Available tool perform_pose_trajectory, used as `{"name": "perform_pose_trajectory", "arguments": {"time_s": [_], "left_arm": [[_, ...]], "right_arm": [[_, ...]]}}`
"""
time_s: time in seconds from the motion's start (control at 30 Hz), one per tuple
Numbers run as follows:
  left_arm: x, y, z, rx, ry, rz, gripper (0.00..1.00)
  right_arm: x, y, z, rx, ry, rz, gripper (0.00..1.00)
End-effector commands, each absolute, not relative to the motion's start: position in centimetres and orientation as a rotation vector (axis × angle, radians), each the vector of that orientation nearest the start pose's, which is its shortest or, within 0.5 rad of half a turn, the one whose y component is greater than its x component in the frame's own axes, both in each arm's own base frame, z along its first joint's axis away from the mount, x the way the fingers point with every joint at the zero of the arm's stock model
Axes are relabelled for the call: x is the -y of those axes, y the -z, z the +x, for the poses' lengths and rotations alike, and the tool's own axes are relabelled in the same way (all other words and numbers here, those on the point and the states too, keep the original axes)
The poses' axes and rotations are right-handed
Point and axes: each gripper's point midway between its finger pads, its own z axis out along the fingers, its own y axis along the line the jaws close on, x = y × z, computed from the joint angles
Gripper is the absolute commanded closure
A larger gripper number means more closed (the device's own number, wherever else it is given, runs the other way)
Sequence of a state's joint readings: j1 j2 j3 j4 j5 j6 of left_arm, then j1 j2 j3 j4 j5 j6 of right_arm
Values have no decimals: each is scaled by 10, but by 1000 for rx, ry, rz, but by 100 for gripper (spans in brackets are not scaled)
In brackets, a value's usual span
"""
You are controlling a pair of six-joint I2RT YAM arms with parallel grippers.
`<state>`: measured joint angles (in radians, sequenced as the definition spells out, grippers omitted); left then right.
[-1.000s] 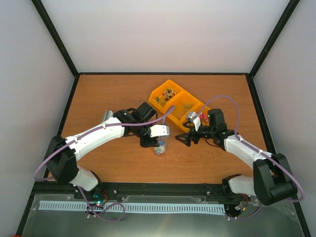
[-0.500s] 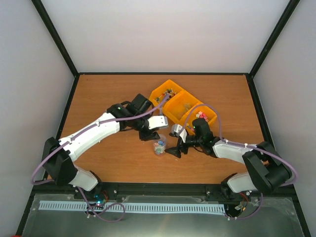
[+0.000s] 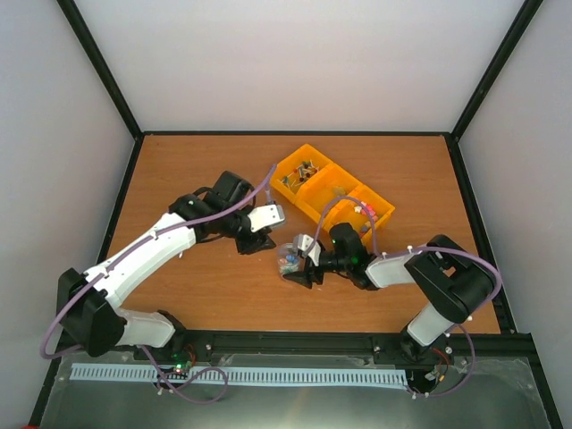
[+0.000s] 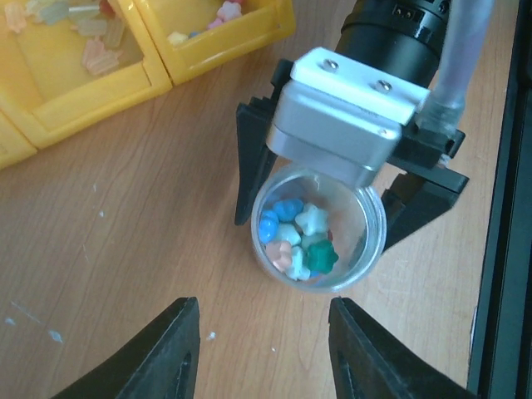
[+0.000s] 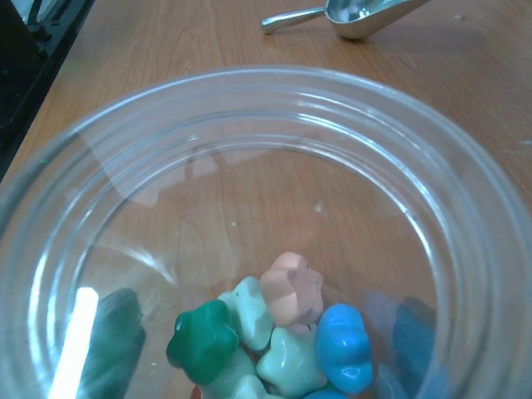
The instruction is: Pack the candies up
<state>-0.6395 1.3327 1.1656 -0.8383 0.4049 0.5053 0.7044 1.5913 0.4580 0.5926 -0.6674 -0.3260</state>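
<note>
From above, a clear round jar point(image 3: 286, 253) stands on the brown wooden table point(image 3: 197, 170), near the yellow plastic bin point(image 3: 326, 183). A few candies point(image 3: 287, 264) lie at the bottom of the jar. The right end effector point(image 3: 299, 264) has one black finger on each side of the jar, likely to keep it from tipping. I cannot tell if it squeezes. The left end effector point(image 3: 257, 241) hangs near the jar, fingers apart, holding nothing.

From the left wrist, the candies look like little bumpy stars, blue, green, white and pink. More lie in the bin's boxes.

From the right wrist, the jar's shiny wall fills the view. A smooth metal scoop point(image 5: 357, 15) lies on the table behind.
</note>
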Motion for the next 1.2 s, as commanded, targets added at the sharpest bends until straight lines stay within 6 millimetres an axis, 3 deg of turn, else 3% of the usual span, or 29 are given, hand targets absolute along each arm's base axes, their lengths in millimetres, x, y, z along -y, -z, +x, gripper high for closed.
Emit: {"name": "perform_pose_trajectory", "arguments": {"time_s": [0.0, 0.3, 0.43, 0.53, 0.73, 1.17], "left_arm": [[250, -193, 219, -2060, 626, 1459, 55], [252, -169, 213, -2013, 665, 1395, 16], [259, -165, 217, -1999, 677, 1378, 8], [262, -160, 218, -1986, 678, 1379, 5], [282, -157, 217, -1914, 716, 1427, 5], [303, -139, 210, -1859, 706, 1559, 16]], "right_arm": [[-332, -91, 217, -1522, -933, -1326, 22], [-338, -86, 219, -1550, -956, -1260, 26], [-329, -85, 215, -1558, -915, -1278, 9], [-317, -84, 216, -1574, -903, -1271, 4], [-312, -80, 210, -1586, -922, -1337, 6], [-317, -87, 212, -1563, -943, -1339, 25]]}}
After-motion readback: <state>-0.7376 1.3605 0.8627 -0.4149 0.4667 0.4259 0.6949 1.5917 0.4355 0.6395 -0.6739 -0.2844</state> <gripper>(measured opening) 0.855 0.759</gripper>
